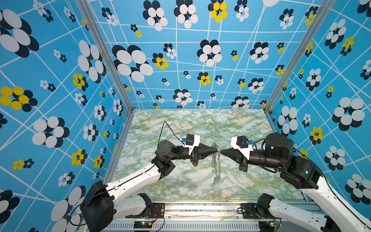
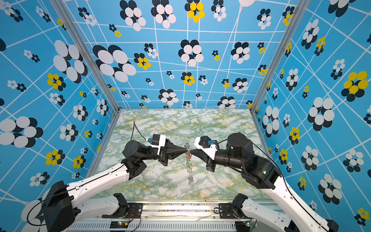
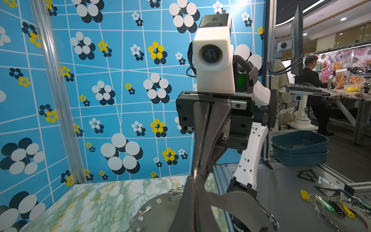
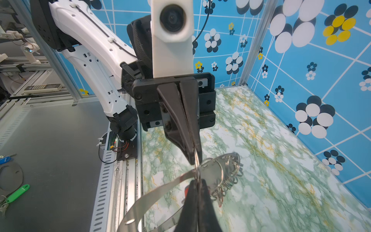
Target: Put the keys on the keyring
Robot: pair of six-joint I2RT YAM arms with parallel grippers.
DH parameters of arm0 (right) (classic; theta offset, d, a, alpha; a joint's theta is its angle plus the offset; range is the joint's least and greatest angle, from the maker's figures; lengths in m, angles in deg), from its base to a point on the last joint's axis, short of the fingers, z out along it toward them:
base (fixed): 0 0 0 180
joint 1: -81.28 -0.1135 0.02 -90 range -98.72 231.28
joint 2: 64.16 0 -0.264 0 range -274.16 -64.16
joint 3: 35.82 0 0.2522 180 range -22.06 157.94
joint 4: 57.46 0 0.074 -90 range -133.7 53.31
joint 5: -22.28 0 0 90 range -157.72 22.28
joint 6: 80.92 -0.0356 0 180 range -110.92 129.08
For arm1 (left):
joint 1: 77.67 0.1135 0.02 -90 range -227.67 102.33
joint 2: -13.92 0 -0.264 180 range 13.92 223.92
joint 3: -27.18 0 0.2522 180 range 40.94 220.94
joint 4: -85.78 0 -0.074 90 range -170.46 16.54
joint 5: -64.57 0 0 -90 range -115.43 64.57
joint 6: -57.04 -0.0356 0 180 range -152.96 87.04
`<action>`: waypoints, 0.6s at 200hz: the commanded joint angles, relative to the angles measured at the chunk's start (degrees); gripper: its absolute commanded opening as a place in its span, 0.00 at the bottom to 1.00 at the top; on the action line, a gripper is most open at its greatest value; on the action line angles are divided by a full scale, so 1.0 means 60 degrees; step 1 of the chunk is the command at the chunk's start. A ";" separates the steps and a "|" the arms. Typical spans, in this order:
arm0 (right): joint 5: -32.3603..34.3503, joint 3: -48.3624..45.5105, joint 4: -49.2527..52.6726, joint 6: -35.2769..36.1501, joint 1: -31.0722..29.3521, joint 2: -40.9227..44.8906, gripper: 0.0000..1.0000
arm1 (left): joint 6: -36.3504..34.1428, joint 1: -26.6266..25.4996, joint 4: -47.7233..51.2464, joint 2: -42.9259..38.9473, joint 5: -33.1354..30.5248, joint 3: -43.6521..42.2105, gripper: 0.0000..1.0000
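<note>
- Green-veined marble tabletop (image 1: pixel 180 124), walled in blue flower print.
- Over mid-tabletop: keyring (image 1: pixel 216 166), seen edge-on in both top views.
- Left gripper (image 1: pixel 217 149) and right gripper (image 1: pixel 221 151) tip to tip, jaws of both clamped shut on keyring's far end.
- Outside the walls, on grey tabletop (image 3: pixel 291 190): loose keys (image 3: pixel 339 207) with yellow and green tags.
- Nearby, two stacked dark blue bins (image 3: pixel 299 158); contents too dim to tell.
</note>
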 commanded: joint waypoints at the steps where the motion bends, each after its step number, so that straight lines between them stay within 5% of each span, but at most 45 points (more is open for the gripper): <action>1: -0.0319 -0.0113 -0.0037 -0.0279 0.0002 0.0014 0.00 | 0.0093 0.0062 -0.0912 -0.0143 -0.0316 0.0265 0.00; 74: -0.0860 -0.1174 -0.1047 -0.1583 0.0009 0.0377 0.00 | 0.0218 0.0086 -0.1886 -0.0098 -0.0823 0.0107 0.00; 93: -0.0953 -0.1234 -0.1239 -0.1655 0.0002 0.0429 0.16 | 0.0290 0.0090 -0.1982 -0.0013 -0.0740 0.0135 0.00; 120: -0.0969 -0.1148 -0.1376 -0.1572 0.0004 0.0476 0.00 | 0.0370 0.0088 -0.2002 0.0044 -0.0691 0.0142 0.00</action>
